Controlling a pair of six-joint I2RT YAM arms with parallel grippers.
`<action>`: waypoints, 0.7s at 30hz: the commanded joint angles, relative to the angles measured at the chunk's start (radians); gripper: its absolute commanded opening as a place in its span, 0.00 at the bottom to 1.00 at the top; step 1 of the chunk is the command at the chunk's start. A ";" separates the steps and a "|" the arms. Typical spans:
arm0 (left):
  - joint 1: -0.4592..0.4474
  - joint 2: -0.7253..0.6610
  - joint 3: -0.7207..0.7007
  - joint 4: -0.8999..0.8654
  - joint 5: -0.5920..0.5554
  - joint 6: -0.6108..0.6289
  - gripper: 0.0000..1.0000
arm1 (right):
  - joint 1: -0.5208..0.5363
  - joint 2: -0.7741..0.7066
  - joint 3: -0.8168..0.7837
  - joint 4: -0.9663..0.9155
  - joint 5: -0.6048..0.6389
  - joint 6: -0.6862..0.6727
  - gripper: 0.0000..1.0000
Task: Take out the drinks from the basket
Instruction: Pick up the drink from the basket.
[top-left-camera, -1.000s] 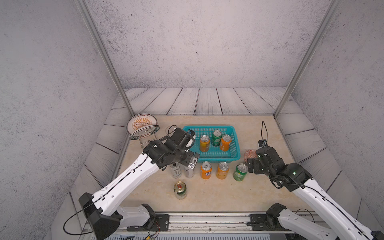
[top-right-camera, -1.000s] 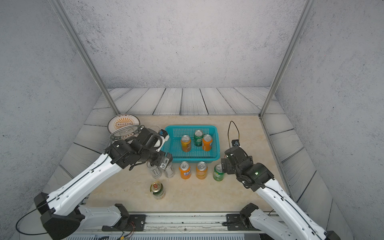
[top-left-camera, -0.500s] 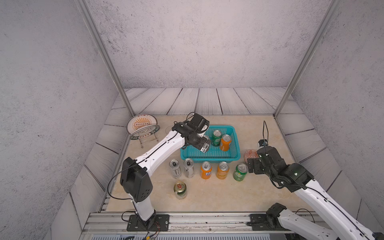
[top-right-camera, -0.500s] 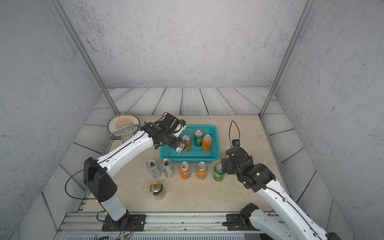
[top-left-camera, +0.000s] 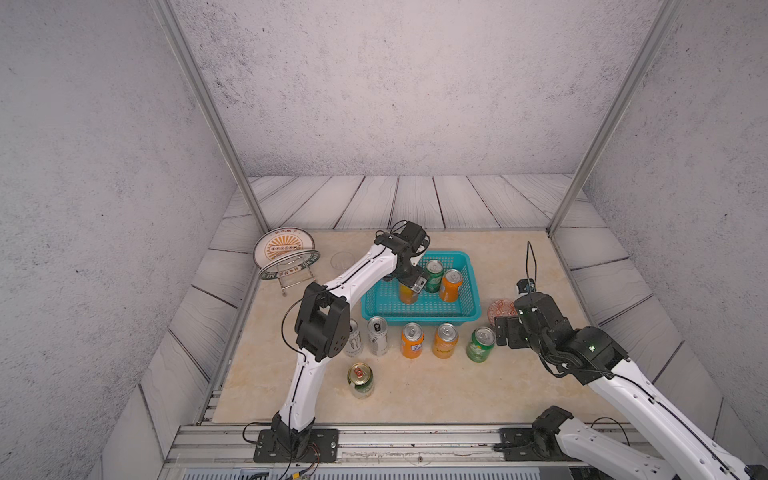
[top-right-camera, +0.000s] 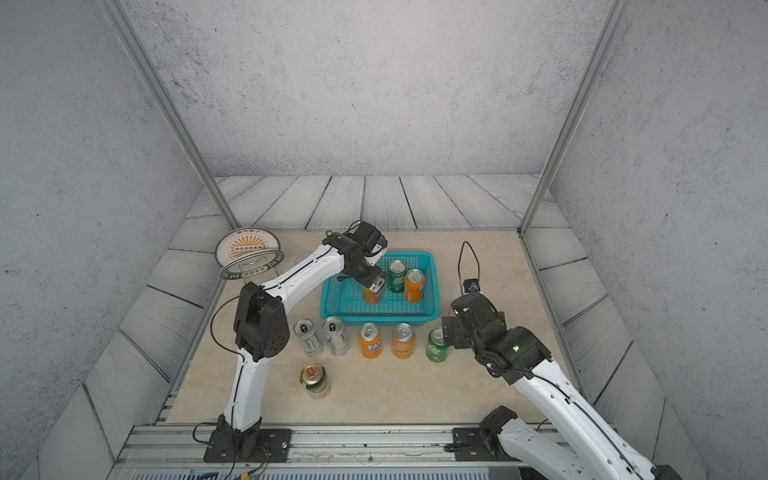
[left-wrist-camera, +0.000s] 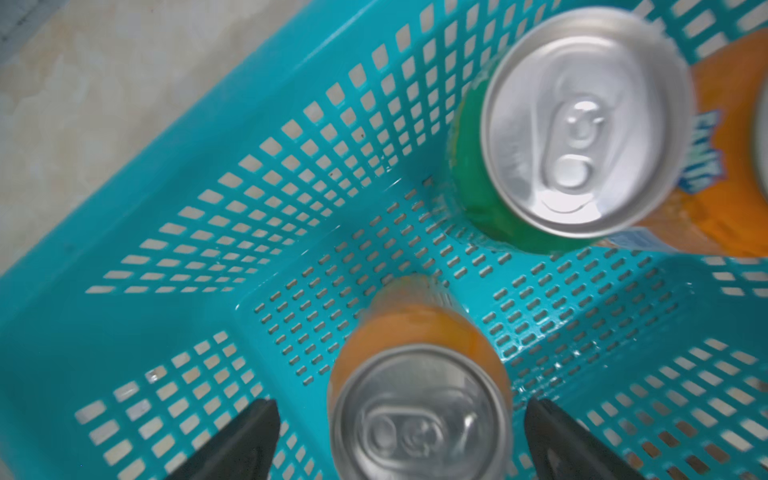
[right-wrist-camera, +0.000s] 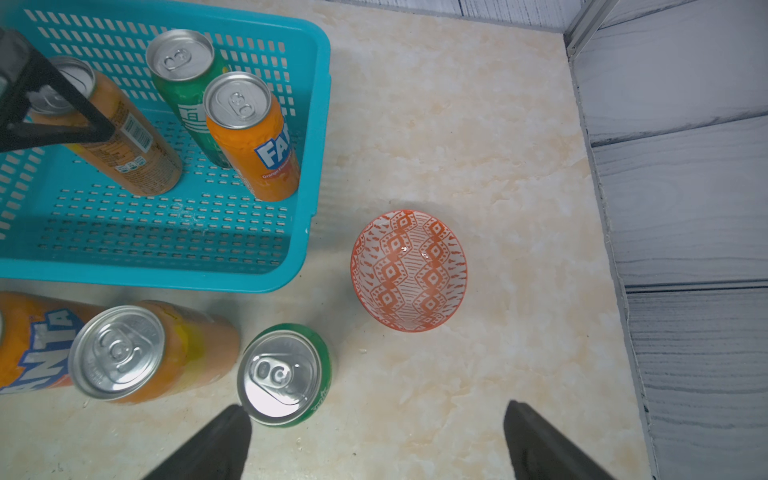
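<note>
In a top view, the basket (top-left-camera: 419, 316) holds three upright drinks: an orange can (top-left-camera: 408, 298), a green can (top-left-camera: 434, 277) and a Fanta can (top-left-camera: 451, 286). The left gripper (top-left-camera: 409, 290) hangs inside the basket's rim, over the orange can. Outside the basket, along its near wall, stands a row of five cans (top-left-camera: 412, 341). A gold-topped can (top-left-camera: 360, 380) stands farther out from that wall. The right gripper (top-left-camera: 500, 332) hovers off the basket's near right corner, by the row's end green can (top-left-camera: 481, 345).

In a top view, the row's two slim silver cans (top-right-camera: 336, 336) show whole, past the basket's near left corner.

In the left wrist view, the left gripper (left-wrist-camera: 399, 405) is released. Its fingers (left-wrist-camera: 245, 436) flank the orange can (left-wrist-camera: 419, 411) with a gap on each side, and that can stands on the basket's floor (left-wrist-camera: 299, 316).

In the right wrist view, the right gripper (right-wrist-camera: 376, 409) is spread wide with nothing between its jaws. One finger is just beside the end green can (right-wrist-camera: 284, 374). A patterned dish (right-wrist-camera: 409, 270) lies near the basket's right wall (right-wrist-camera: 316, 166), not touching it.
</note>
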 joint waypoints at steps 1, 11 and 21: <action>0.008 0.038 0.045 -0.056 0.001 0.015 0.98 | -0.003 -0.015 -0.007 -0.009 -0.005 0.010 1.00; 0.009 0.101 0.059 -0.049 0.039 0.007 0.88 | -0.003 -0.013 -0.021 -0.001 -0.008 0.012 1.00; 0.009 0.088 0.070 -0.069 0.040 -0.007 0.74 | -0.003 -0.015 -0.025 0.003 -0.003 0.007 0.99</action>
